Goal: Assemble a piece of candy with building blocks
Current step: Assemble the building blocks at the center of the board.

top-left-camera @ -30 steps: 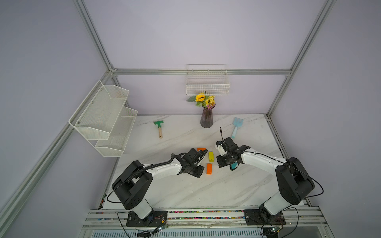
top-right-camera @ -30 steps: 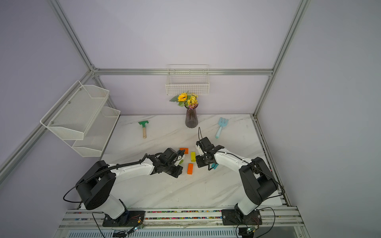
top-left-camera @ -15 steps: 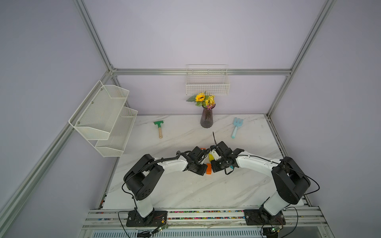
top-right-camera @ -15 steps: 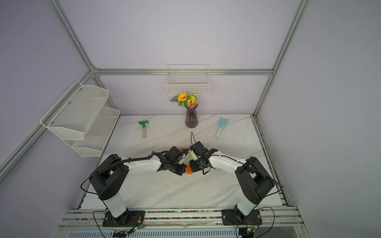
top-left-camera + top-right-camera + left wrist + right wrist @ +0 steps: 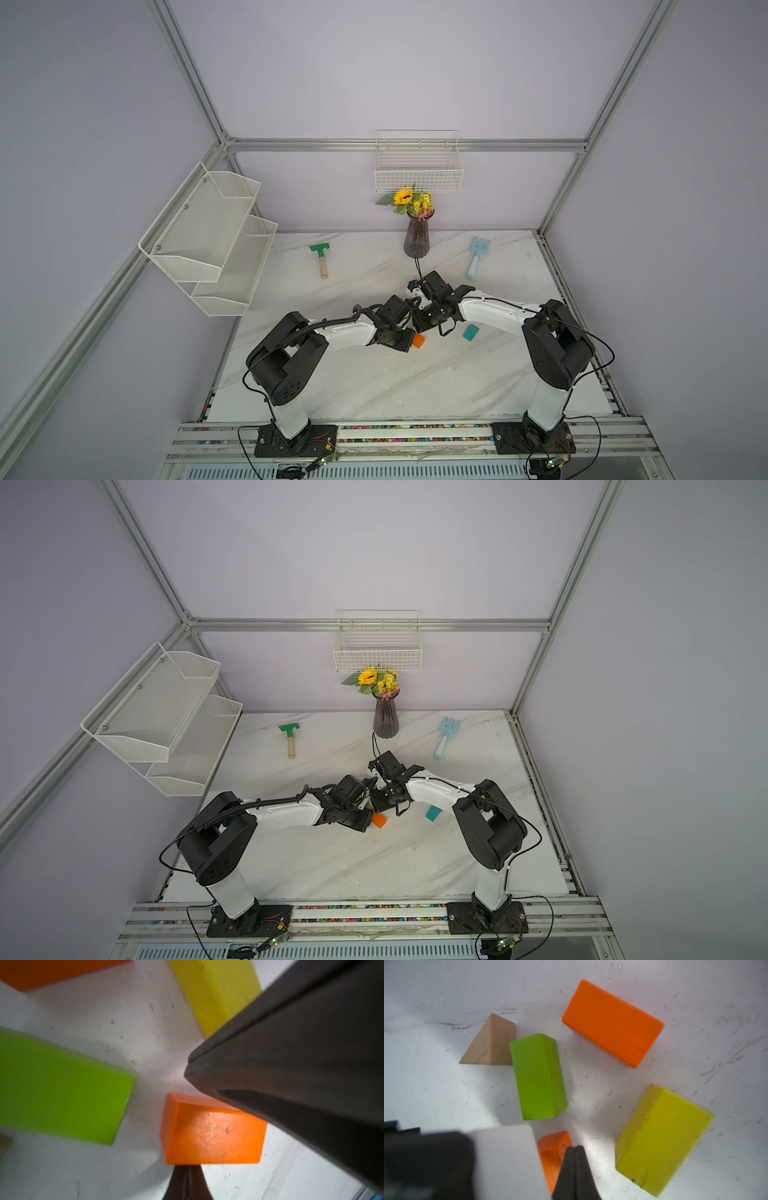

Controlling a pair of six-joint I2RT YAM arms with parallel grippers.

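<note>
Blocks (image 5: 537, 1076) lie scattered, left gripper (image 5: 187, 1169) and right gripper (image 5: 575, 1151) closed

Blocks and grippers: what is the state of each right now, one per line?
left gripper, shut, empty, tips at near orange block.
right gripper, shut, empty.
near orange block, lying loose.
far orange block, lying loose.
green block, lying loose.
yellow block, lying loose.
tan triangle, loose, close beside green block.
teal triangle, loose, apart from the others.

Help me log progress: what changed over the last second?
The right gripper swung from the teal triangle across to the other blocks, meeting the left gripper, which edged inward. Both jaws shut, nothing taken or released. Teal triangle, near orange block, rake and fork stayed.
</note>
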